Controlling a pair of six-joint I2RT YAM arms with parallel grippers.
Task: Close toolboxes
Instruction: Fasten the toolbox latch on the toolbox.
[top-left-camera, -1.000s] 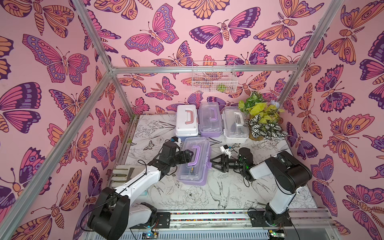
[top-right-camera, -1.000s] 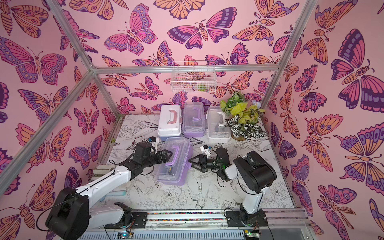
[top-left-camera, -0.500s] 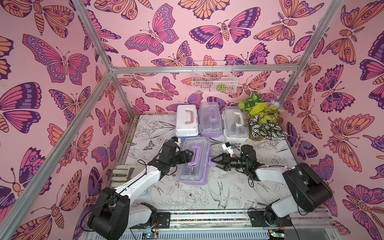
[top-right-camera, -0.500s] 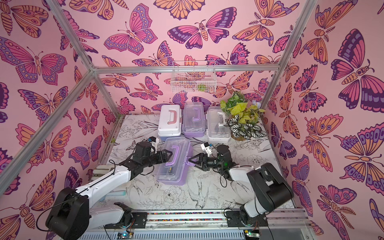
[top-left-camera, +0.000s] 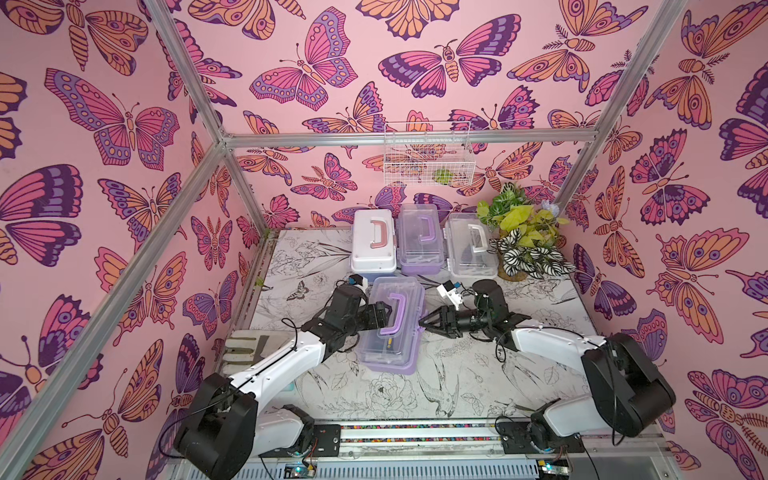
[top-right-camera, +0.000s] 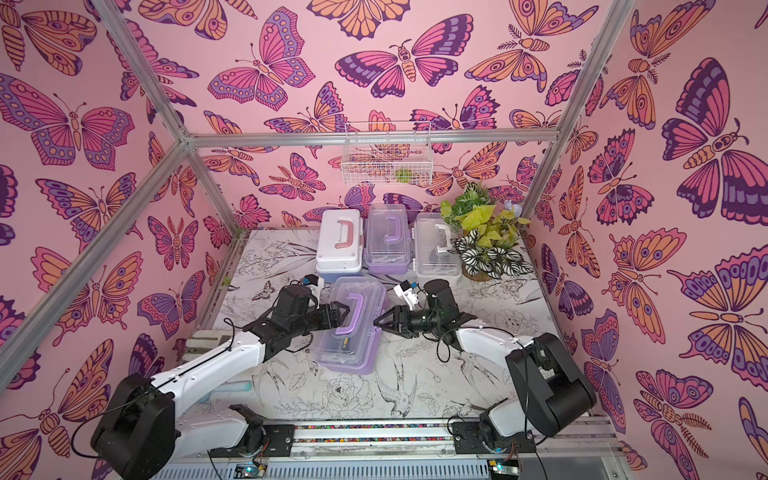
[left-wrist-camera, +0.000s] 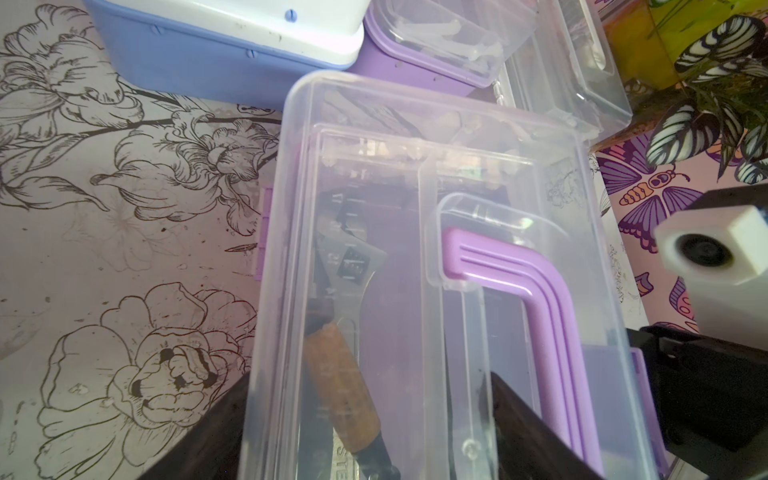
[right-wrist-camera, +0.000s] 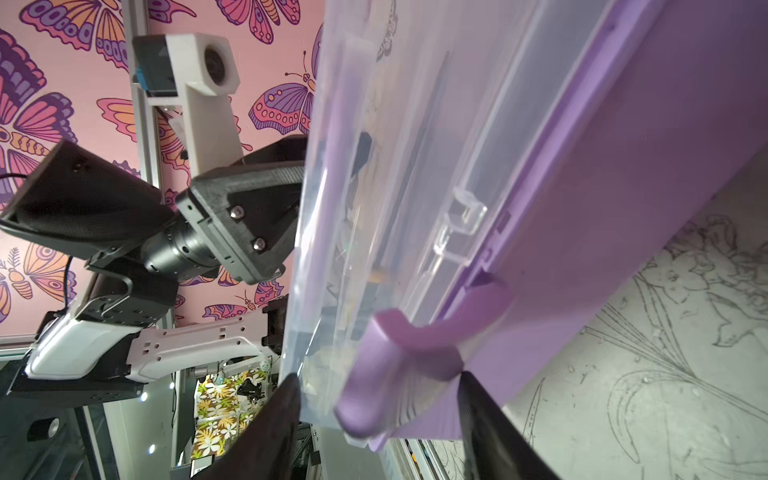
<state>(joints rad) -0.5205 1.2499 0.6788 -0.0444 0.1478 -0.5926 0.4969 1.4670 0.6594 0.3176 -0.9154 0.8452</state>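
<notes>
The right gripper (top-left-camera: 424, 322) has its two dark fingers (right-wrist-camera: 490, 424) spread, one on each side of the lilac latch (right-wrist-camera: 399, 361) of the near lilac toolbox (top-left-camera: 390, 345). The wrist view cuts the fingers off, and I cannot tell whether either one touches the latch, which sticks out from the box's side instead of lying flat. Across the box, the left gripper (top-left-camera: 382, 318) is spread too, reaching over the clear lid beside the lilac handle (top-left-camera: 397, 311). One finger is blurred behind the plastic, so contact is hard to judge. Through the lid a wrench (left-wrist-camera: 345, 270) with a brownish grip shows dimly. This toolbox lies in the middle of the table (top-left-camera: 316, 266), lid down on its base. Just behind it, along the table's back edge, stand the blue toolbox with the white lid (top-left-camera: 372, 245), the second lilac toolbox (top-left-camera: 419, 241) and the white toolbox (top-left-camera: 471, 245), side by side. A potted plant (top-left-camera: 523, 232) fills the back right corner. Something small and green in the wire basket (top-left-camera: 428, 137) on the back wall is too blurred to name.
</notes>
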